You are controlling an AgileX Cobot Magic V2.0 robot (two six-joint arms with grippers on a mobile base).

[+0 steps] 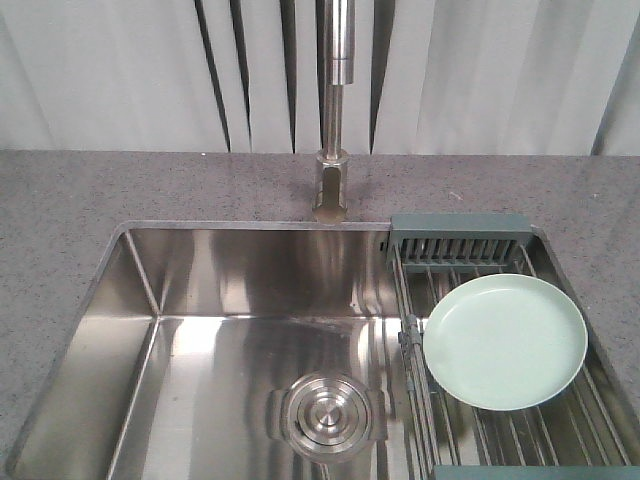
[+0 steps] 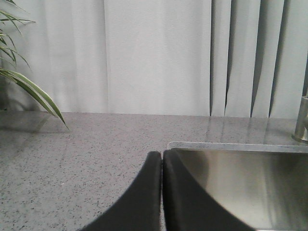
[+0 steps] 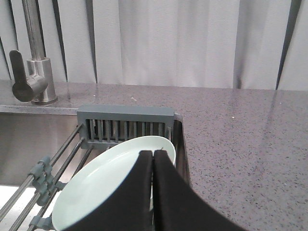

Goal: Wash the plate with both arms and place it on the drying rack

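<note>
Plate [image 1: 505, 341] flat, face up, on drying rack [image 1: 460, 238] over sink's [image 1: 200, 300] right end, near bench's [image 1: 60, 200] right edge; faucet [image 1: 335, 110] behind; both jaws closed, empty.

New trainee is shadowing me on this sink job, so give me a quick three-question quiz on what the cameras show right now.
1. True or false: the mint-green plate lies in the sink basin.
2. Which claw's camera shows the plate: A) left claw B) right claw?
3. Fill in: the faucet stands on the counter behind the ____.

Key: 1. False, it lies flat on the drying rack, on the rods. 2. B; both claws look closed and empty. 3. Sink; the round steel drain sits in its floor.
</note>
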